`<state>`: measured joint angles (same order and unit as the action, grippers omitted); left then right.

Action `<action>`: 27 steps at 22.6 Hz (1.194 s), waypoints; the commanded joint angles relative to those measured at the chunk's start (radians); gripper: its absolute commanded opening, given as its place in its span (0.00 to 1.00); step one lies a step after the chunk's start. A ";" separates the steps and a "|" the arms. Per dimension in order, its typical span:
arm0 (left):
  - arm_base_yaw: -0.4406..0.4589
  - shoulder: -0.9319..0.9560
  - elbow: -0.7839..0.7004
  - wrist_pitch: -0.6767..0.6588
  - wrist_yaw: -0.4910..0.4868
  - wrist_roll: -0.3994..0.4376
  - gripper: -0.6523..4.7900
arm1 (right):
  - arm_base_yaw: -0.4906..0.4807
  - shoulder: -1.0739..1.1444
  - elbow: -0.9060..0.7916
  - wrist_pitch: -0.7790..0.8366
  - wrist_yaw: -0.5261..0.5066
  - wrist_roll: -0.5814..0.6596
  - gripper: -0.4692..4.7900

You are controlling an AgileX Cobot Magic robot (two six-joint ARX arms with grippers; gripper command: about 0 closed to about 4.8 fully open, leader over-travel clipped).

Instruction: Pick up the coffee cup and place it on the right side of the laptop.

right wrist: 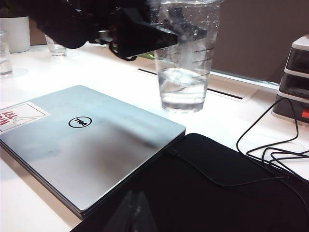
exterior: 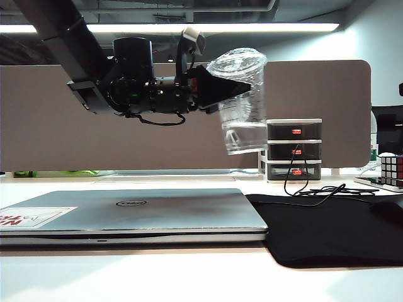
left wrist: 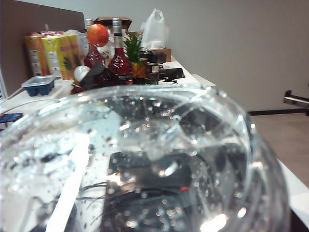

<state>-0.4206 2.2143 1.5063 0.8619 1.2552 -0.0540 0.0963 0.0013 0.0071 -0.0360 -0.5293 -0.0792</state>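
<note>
A clear plastic coffee cup with a domed lid is held in the air by the left claw, well above the tabletop and over the gap between a closed silver laptop and a black cloth mat. The cup is gripped from the side, high on its wall just under the lid, with the dark fingers closed against it; it is tilted slightly, the lid leaning toward the arm. A little water is seen in the bottom of the cup, which is probably why a grip near the top and a nearly upright carry are used. In the left wrist view the frame is almost filled by the cup's lid, beaded with droplets, so the claw itself is hidden there. The laptop lies flat near the front edge of the tabletop, lid shut, a white-and-red sticker at its left corner. The mat lies touching the laptop's right edge, and a thin black cable trails across it from a small stack of drawers at the back edge. The cup is judged to be in mid-carry, not yet set down. The right claw is shut, with nothing in it.
</note>
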 commanded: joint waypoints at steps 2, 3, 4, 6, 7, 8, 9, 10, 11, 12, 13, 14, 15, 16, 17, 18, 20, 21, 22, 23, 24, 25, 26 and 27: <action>-0.021 -0.036 -0.084 0.072 -0.001 0.021 0.69 | 0.000 -0.002 -0.005 0.007 -0.008 -0.003 0.09; -0.029 -0.042 -0.107 0.083 -0.005 0.021 0.69 | 0.000 -0.002 -0.005 0.006 -0.009 -0.003 0.09; -0.032 -0.050 -0.135 0.106 -0.014 0.020 0.69 | 0.000 -0.002 -0.005 0.005 -0.013 -0.003 0.09; -0.046 -0.063 -0.182 0.143 -0.045 0.021 0.69 | 0.000 -0.002 -0.005 -0.001 -0.024 -0.003 0.09; -0.055 -0.070 -0.206 0.165 -0.060 0.021 0.69 | 0.000 -0.002 -0.005 -0.006 -0.032 -0.003 0.09; -0.060 -0.075 -0.223 0.178 -0.077 0.020 0.69 | 0.000 -0.002 -0.005 -0.011 -0.032 -0.003 0.09; -0.069 -0.080 -0.239 0.187 -0.090 0.020 0.69 | 0.000 -0.002 -0.005 -0.018 -0.032 -0.003 0.09; -0.081 -0.084 -0.254 0.195 -0.106 0.020 0.69 | 0.001 -0.002 -0.005 -0.028 -0.034 -0.003 0.09; -0.087 -0.089 -0.266 0.201 -0.119 0.020 0.69 | 0.000 -0.002 -0.005 -0.035 -0.035 -0.003 0.09; -0.098 -0.091 -0.277 0.205 -0.136 0.020 0.69 | 0.001 -0.002 -0.005 -0.040 -0.035 -0.003 0.09; -0.111 -0.094 -0.290 0.214 -0.161 0.019 0.69 | 0.001 -0.002 -0.005 -0.044 -0.035 -0.003 0.09; -0.122 -0.095 -0.298 0.221 -0.177 0.019 0.69 | 0.001 -0.002 -0.005 -0.046 -0.035 -0.003 0.09; -0.147 -0.095 -0.309 0.227 -0.205 0.020 0.69 | 0.001 -0.002 -0.005 -0.046 -0.035 -0.003 0.09; -0.161 -0.095 -0.315 0.227 -0.213 0.021 0.69 | 0.001 -0.002 -0.005 -0.046 -0.035 -0.003 0.09; -0.171 -0.094 -0.315 0.225 -0.217 0.021 0.69 | 0.001 -0.002 -0.005 -0.046 -0.035 -0.003 0.09; -0.184 -0.094 -0.315 0.223 -0.222 0.028 0.69 | 0.001 -0.002 -0.005 -0.045 -0.035 -0.003 0.09; -0.201 -0.094 -0.315 0.211 -0.228 0.069 0.69 | 0.001 -0.002 -0.005 -0.045 -0.035 -0.003 0.09; -0.209 -0.094 -0.315 0.208 -0.228 0.085 0.69 | 0.001 -0.002 -0.005 -0.045 -0.035 -0.003 0.09; -0.217 -0.094 -0.315 0.206 -0.231 0.085 0.69 | 0.001 -0.002 -0.005 -0.045 -0.040 -0.003 0.09; -0.217 -0.094 -0.315 0.201 -0.231 0.085 0.69 | 0.001 -0.002 -0.005 -0.045 -0.044 -0.003 0.09; -0.219 -0.094 -0.315 0.186 -0.231 0.085 0.69 | 0.001 -0.002 -0.005 -0.045 -0.050 -0.003 0.09; -0.219 -0.094 -0.315 0.169 -0.231 0.089 0.69 | 0.001 -0.002 -0.005 -0.045 -0.050 -0.003 0.09; -0.219 -0.094 -0.315 0.154 -0.231 0.097 0.69 | 0.001 -0.002 -0.005 -0.045 -0.050 -0.003 0.09; -0.219 -0.094 -0.315 0.138 -0.231 0.109 0.69 | 0.001 -0.002 -0.005 -0.045 -0.050 -0.003 0.09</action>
<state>-0.6369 2.1292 1.1866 1.0122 1.0267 0.0319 0.0967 0.0013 0.0071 -0.0891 -0.5735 -0.0795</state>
